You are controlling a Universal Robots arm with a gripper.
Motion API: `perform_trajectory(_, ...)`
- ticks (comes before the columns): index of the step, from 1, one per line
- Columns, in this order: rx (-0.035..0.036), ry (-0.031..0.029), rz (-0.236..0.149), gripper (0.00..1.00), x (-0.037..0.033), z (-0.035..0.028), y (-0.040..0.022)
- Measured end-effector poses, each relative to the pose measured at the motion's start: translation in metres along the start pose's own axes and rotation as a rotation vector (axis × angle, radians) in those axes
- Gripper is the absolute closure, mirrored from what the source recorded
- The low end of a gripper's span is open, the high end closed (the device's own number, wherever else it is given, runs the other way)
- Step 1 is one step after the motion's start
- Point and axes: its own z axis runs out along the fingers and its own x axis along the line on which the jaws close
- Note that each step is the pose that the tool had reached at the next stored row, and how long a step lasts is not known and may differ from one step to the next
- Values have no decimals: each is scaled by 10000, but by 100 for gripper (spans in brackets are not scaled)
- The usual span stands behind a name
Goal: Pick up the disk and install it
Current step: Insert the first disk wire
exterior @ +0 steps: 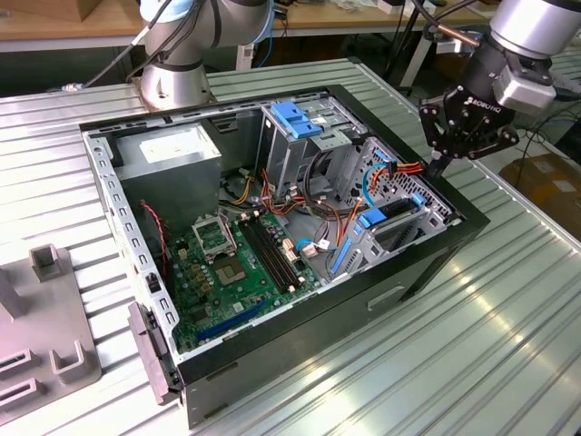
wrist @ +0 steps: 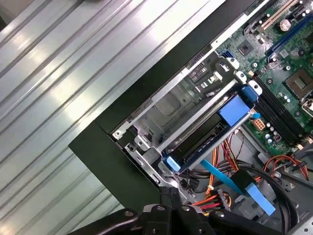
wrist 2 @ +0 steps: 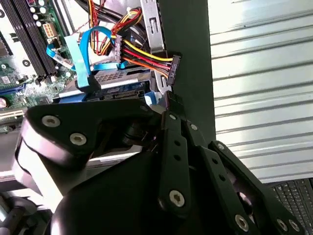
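The disk point(exterior: 398, 216), dark and edged with a bright blue carrier frame, lies tilted in the silver bay at the front corner of the open computer case point(exterior: 427, 272), on the exterior view's right. Both wrist views look down on the disk point(wrist 2: 117, 82) point(wrist: 200, 143) in that bay. My gripper point(exterior: 437, 166) hangs just above the case's edge, beside the bay, its fingers shut with nothing between them. In the wrist views the gripper point(wrist 2: 167, 110) point(wrist: 168, 193) points down next to a bundle of coloured power cables point(wrist 2: 142, 54).
A blue bracket point(exterior: 295, 118) tops the silver drive cage at the back. The green motherboard point(exterior: 236, 263) and grey power supply point(exterior: 168, 154) fill the case. The arm's base point(exterior: 177, 73) stands behind it. Grey fixtures point(exterior: 45, 350) sit on the ribbed metal table point(exterior: 472, 363).
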Motion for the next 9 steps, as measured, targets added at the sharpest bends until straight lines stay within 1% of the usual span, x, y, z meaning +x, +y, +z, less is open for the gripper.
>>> perform_trajectory(1, 3, 6, -79, 83, -1, 0, -1)
perform_trajectory(2, 4, 6, -103, 82, -1, 0, -1)
perform_trajectory(3, 3, 6, -112, 75, -1, 0, -1)
perform_trajectory(5, 2, 13, -176, 75, -2, 0, -3)
perform_trajectory(6, 2, 17, -276, 75, -3, 0, -4)
perform_trajectory(9, 2, 30, -841, 75, -4, 1, -4)
